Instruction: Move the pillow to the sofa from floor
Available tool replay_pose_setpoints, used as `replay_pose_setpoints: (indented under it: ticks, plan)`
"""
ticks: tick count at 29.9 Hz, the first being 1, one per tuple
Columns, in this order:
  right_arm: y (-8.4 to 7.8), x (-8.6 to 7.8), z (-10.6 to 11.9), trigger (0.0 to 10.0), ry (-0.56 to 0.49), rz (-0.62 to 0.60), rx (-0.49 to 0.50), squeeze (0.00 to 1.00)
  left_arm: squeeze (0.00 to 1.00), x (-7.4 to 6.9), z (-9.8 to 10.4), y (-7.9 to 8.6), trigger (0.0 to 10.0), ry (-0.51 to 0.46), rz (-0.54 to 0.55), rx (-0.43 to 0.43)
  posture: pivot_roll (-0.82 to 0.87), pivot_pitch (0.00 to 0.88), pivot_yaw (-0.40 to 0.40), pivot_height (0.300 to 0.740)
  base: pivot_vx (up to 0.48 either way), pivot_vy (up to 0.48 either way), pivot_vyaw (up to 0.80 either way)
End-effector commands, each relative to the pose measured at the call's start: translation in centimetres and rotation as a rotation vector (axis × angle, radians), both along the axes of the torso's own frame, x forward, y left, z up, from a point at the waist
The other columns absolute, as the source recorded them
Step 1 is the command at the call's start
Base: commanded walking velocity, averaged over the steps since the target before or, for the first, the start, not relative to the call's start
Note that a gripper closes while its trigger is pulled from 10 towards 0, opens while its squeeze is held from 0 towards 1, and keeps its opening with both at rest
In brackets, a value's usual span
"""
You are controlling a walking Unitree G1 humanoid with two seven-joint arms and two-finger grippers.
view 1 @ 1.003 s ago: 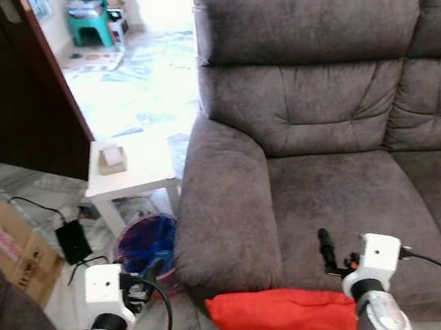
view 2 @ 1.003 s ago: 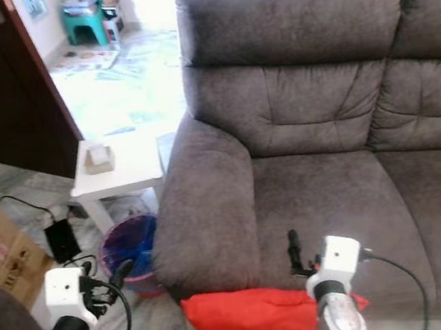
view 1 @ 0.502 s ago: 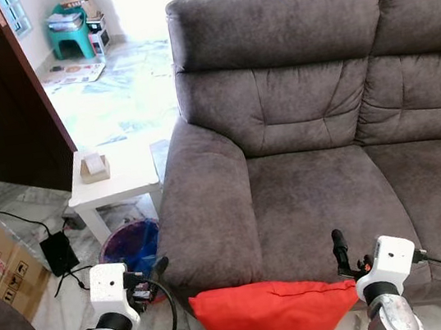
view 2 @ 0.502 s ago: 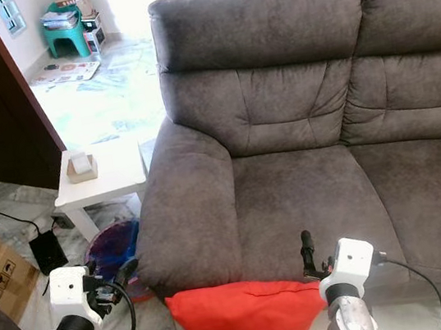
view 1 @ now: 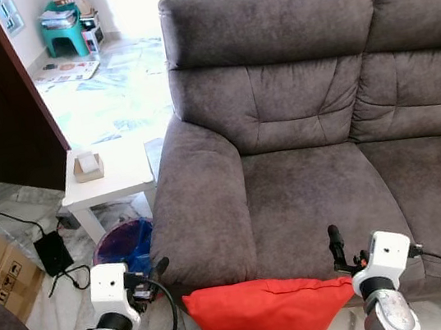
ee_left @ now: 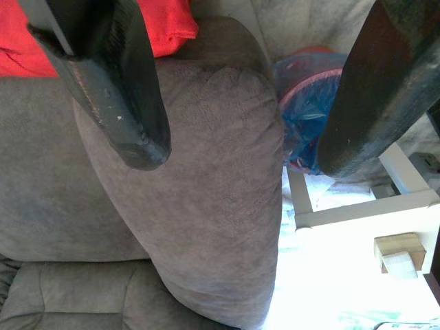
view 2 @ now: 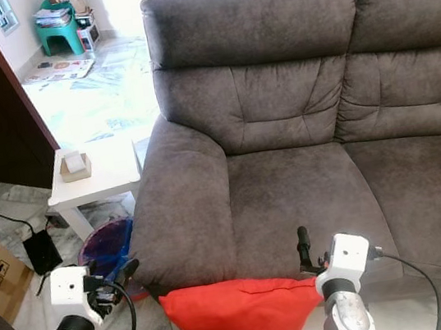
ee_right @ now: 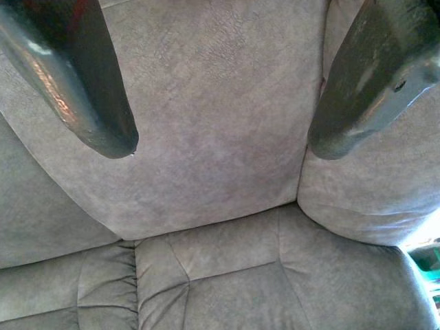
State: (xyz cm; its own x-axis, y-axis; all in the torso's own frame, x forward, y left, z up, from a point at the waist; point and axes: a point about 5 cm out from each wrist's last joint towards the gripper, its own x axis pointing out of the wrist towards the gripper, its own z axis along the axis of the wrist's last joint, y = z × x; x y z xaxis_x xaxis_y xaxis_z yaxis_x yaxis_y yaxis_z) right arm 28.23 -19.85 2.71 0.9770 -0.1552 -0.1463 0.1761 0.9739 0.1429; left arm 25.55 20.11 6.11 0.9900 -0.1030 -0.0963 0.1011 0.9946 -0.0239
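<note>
- Between our 2 grippers, at the foot of the grey sofa [view 1: 316, 192], we see the red pillow [view 1: 264, 318] against the seat's front edge.
- Our left gripper [ee_left: 230, 148] is spread wide — empty, by the armrest.
- Our right gripper [ee_right: 220, 141] gapes wide over the seat cushion — nothing between its fingers.

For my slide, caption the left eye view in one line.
Red pillow resting between both empty grippers, left and right, before the grey sofa.
</note>
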Motion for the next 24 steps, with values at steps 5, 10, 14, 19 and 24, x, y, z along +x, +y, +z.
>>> replay_pose_setpoints:
  ticks: [5, 10, 14, 19, 24]
  plan:
    - [0.14, -0.1, -0.23, 10.0, 0.011, 0.001, -0.002, 0.0, 0.0, -0.13, -0.15, -0.08, 10.0, 0.004, -0.006, 0.006, 0.09, 0.093, -0.009, 0.663, 0.0, 0.0, 0.0]
    - [0.15, -0.1, -0.23, 10.0, 0.011, 0.001, -0.002, 0.0, 0.0, -0.13, -0.15, 0.02, 10.0, 0.003, -0.002, 0.005, 0.09, 0.093, -0.01, 0.663, 0.0, 0.0, 0.0]
    - [0.11, -0.09, -0.23, 10.0, 0.012, 0.0, -0.003, 0.0, 0.0, -0.12, -0.15, 0.02, 10.0, 0.003, 0.0, 0.004, 0.09, 0.094, -0.011, 0.663, 0.0, 0.0, 0.0]
    - [0.16, -0.09, -0.24, 10.0, 0.014, 0.006, 0.0, 0.0, 0.0, -0.13, -0.31, 0.08, 10.0, 0.016, 0.016, -0.023, 0.09, 0.094, -0.013, 0.663, 0.0, 0.064, 0.0]
    - [0.18, -0.07, -0.23, 10.0, 0.013, 0.007, 0.002, 0.0, 0.0, -0.1, -0.28, 0.11, 10.0, 0.013, 0.015, -0.011, 0.09, 0.097, -0.014, 0.663, 0.0, 0.256, 0.0]
